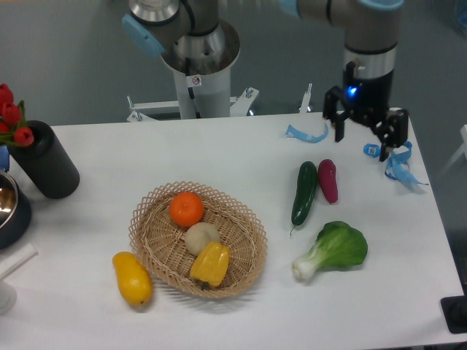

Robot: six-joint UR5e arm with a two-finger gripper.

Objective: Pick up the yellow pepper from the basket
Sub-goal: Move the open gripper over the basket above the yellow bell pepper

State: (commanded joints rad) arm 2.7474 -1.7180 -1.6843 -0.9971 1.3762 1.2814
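1. End effector (363,137) is hovering released, empty, at the desk's (219,157) far right.
2. Yellow pepper (210,264) is lying in the basket's (149,244) near part, touching a beige ball (201,236).
3. Descending from above, fingers should be straddling the pepper only, avoiding the rim.

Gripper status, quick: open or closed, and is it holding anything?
Gripper: open, holding nothing, up over the far right of the table, well away from the yellow pepper in the basket.
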